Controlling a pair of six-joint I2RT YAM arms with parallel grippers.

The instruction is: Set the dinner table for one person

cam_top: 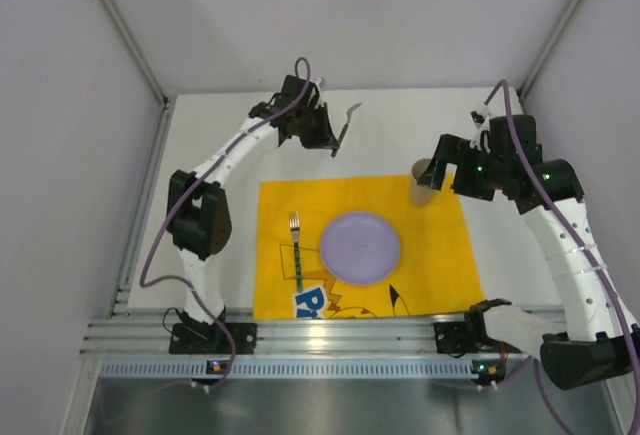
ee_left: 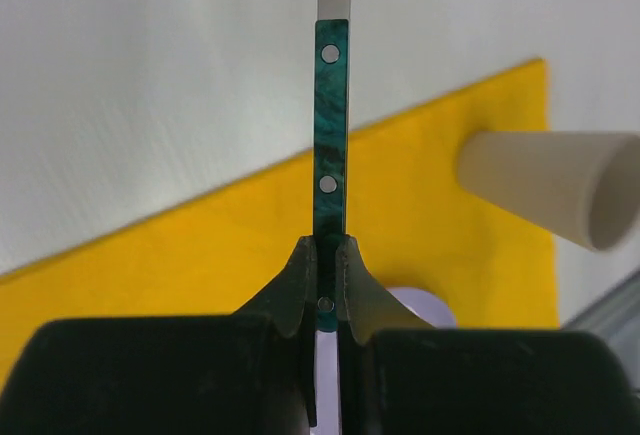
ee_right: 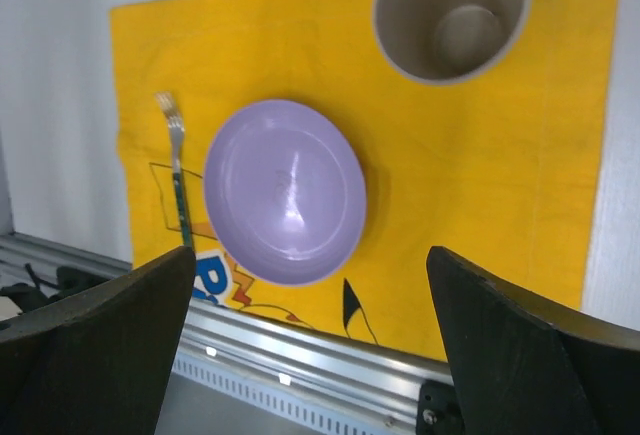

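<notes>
The white dinner table [cam_top: 215, 135] carries a yellow cartoon-print mat [cam_top: 440, 255]. On the mat lie a lavender plate [cam_top: 360, 247], a green-handled fork [cam_top: 296, 245] left of it, and an upright beige cup [cam_top: 423, 183] at the far right corner. My left gripper [cam_top: 325, 140] hovers past the mat's far edge. It is shut on a green-handled utensil [ee_left: 331, 135], whose metal end [cam_top: 350, 113] points away. My right gripper [cam_top: 440, 170] is wide open and empty high above the table. The right wrist view shows the cup [ee_right: 450, 15], plate [ee_right: 285, 192] and fork [ee_right: 176, 170] below it.
An aluminium rail [cam_top: 330, 335] runs along the table's near edge, with both arm bases on it. Grey enclosure walls [cam_top: 80, 155] stand left, right and behind. Bare white tabletop lies left of the mat and behind it.
</notes>
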